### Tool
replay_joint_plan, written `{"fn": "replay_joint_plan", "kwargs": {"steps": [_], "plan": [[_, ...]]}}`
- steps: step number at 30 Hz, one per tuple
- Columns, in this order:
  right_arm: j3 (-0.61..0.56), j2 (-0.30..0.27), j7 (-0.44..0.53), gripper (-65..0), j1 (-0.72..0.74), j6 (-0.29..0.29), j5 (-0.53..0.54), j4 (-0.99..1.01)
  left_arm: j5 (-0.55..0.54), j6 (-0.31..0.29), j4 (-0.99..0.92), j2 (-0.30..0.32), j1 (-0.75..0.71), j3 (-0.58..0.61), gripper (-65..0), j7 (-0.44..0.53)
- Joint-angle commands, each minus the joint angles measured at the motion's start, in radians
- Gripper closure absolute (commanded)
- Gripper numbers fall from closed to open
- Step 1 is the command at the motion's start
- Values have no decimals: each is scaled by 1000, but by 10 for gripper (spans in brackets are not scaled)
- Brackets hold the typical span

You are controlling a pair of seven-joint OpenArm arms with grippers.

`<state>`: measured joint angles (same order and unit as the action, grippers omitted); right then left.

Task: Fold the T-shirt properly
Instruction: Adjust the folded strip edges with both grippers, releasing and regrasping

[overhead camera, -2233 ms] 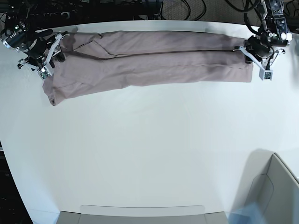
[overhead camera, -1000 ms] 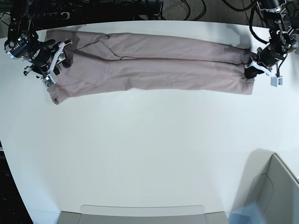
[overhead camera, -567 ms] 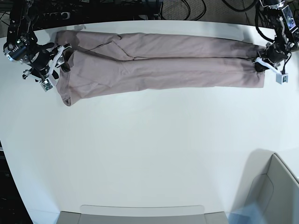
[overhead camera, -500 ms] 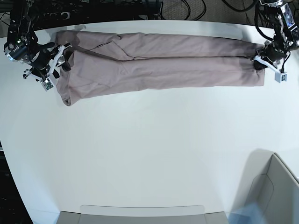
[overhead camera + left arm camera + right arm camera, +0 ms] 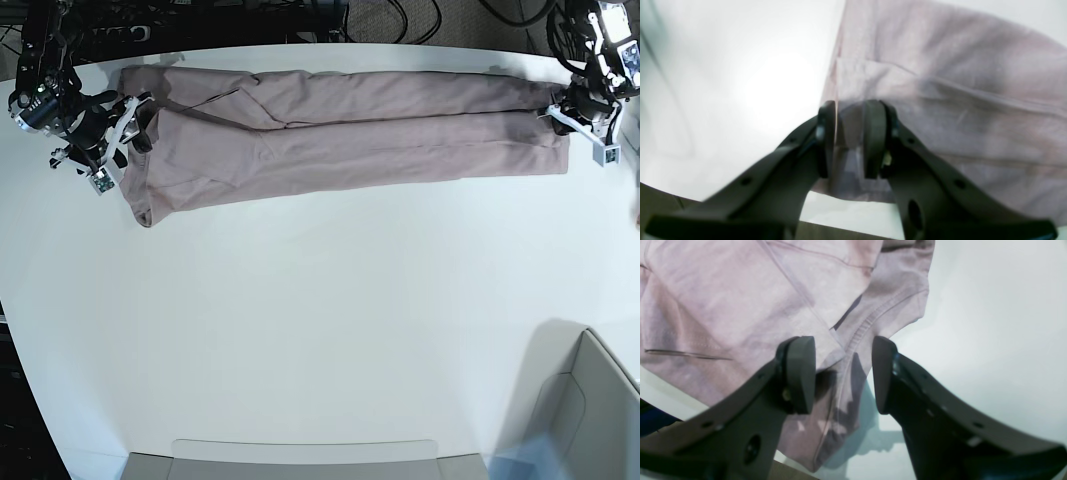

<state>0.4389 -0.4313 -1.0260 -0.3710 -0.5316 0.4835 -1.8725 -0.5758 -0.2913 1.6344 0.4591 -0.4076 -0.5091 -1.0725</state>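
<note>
White table [image 5: 320, 320] fills frame; black cables [image 5: 400, 20] along top edge; grey bin [image 5: 585, 400], probably cardboard, lower right; even light.

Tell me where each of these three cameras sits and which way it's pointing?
Base: high above, looking down on the white table; the T-shirt lies stretched between both arms.
Left wrist: on the left arm, looking along the left gripper, closed on the shirt's edge.
Right wrist: on the right arm, looking along the right gripper, jaws apart over a sleeve.
Shared: all three show the T-shirt and table.
</note>
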Motion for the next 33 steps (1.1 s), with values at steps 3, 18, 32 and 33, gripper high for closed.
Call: {"fn": "replay_joint_plan", "kwargs": {"steps": [3,18,32,33], "plan": [[5,-16,13,-274,7,0,11,-16,0,7,-23,51,3,57,-191,19],[5,-22,17,-274,4,0,11,-14,-8,0,-267,126,82,366,-205,59],[15,-24,19,-274,4,0,11,-14,-13,-262,-279,88,149,356,0,28],[15,-24,19,-274,4,0,11,-14,-28,-263,-254,76,141,310,0,10]]}}
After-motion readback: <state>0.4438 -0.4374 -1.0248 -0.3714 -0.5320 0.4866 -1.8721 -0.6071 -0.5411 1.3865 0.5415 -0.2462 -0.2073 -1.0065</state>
